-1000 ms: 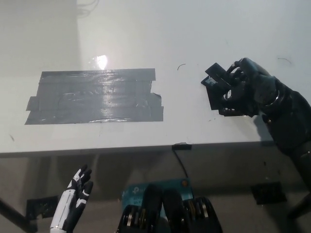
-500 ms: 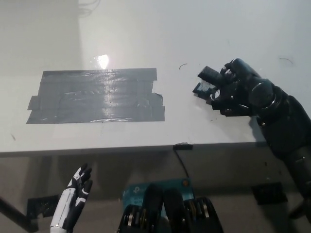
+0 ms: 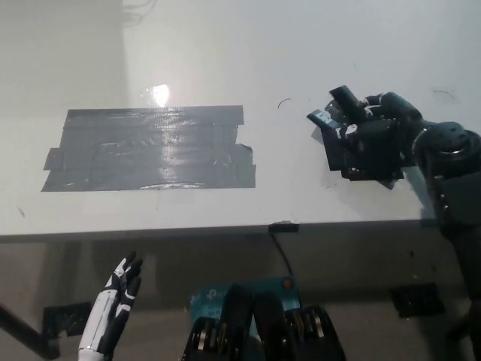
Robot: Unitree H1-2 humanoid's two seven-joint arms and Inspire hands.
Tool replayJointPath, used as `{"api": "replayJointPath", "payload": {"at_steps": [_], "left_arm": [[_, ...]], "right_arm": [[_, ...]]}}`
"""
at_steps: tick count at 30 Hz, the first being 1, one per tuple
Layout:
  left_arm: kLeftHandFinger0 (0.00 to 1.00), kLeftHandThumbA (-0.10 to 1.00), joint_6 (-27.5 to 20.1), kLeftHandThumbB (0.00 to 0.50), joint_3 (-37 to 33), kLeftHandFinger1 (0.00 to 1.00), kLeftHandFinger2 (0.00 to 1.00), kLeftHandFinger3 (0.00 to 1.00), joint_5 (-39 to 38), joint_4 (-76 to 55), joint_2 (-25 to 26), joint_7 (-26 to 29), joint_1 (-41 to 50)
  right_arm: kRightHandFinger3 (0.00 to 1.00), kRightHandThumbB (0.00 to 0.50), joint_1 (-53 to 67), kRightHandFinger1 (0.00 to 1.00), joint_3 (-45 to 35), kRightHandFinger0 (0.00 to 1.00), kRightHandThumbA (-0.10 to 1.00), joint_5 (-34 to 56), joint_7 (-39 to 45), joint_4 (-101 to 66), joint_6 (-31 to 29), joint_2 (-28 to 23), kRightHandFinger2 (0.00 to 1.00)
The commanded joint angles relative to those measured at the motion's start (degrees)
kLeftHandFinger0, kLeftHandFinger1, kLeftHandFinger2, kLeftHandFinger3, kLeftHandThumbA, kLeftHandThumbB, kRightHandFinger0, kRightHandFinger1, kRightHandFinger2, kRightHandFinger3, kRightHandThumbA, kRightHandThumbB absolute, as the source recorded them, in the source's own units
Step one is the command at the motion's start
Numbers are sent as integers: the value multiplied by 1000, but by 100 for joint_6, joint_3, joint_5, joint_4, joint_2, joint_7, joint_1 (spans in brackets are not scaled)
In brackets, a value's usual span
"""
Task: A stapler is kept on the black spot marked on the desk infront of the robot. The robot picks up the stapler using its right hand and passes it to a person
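Right robot hand [image 3: 368, 143] around stapler [image 3: 328, 120]

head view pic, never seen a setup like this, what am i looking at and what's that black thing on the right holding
This picture comes from a camera on a humanoid robot's head, looking steeply down at a white desk in front of it. The robot has two arms, each ending in a hand with fingers.

The black shape at the right is its right hand, over the desk. It is closed around a dark stapler, whose end sticks out toward the left. Whether the stapler touches the desk cannot be told.

The white hand at the lower left is its left hand, resting below the desk edge with fingers apart, holding nothing.

The big grey-black rectangle is a patch of tape stuck on the desk, marking a spot. Nothing lies on it.
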Motion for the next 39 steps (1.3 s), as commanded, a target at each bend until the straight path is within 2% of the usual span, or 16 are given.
{"api": "replayJointPath", "payload": {"at_steps": [1,5,10,13,14,18,21,28,32,35,39], "left_arm": [[1000,920,-178,443,10,1000,1000,1000,85,-97,54,27,-113],[1000,903,-145,440,18,1000,1000,1000,49,-101,26,27,-112],[1000,913,-137,439,4,1000,1000,1000,103,-113,21,47,-96],[1000,913,-113,438,15,1000,1000,1000,117,-141,36,53,-77],[1000,912,-112,437,18,1000,1000,1000,114,-146,39,53,-76],[1000,900,-118,426,28,1000,1000,1000,72,-152,37,39,-73],[1000,894,-97,425,22,1000,1000,1000,79,-143,45,29,-94],[1000,860,-59,423,31,1000,1000,1000,38,-139,40,14,-109],[1000,852,-67,417,33,1000,1000,1000,73,-133,44,37,-111],[1000,842,-57,407,27,1000,1000,1000,71,-149,36,33,-100],[1000,808,-43,404,26,1000,1000,1000,35,-160,23,16,-114]], "right_arm": [[0,69,-1082,0,-733,0,1000,1796,1280,250,400,-97,0],[0,42,-1217,0,-721,0,1000,2310,1567,186,400,-24,0],[0,71,-1131,0,-464,0,1000,2752,1546,-156,400,77,0],[0,34,-1065,0,-272,0,1000,3179,1683,-156,400,126,0],[0,37,-1044,0,-222,0,1000,3234,1681,-196,400,125,0],[0,38,-919,0,105,0,1000,3542,1474,-505,400,100,0],[0,35,-712,0,574,0,1000,4181,1112,-1153,400,41,0],[0,30,-531,0,1161,0,1000,4960,303,-2145,400,-101,0],[0,46,-628,0,1414,0,1000,5198,92,-2293,400,-200,0],[0,40,-754,0,1570,0,1000,5202,-21,-2377,400,-250,0],[0,59,-997,0,1723,0,1000,4998,-274,-2276,400,-242,0]]}}
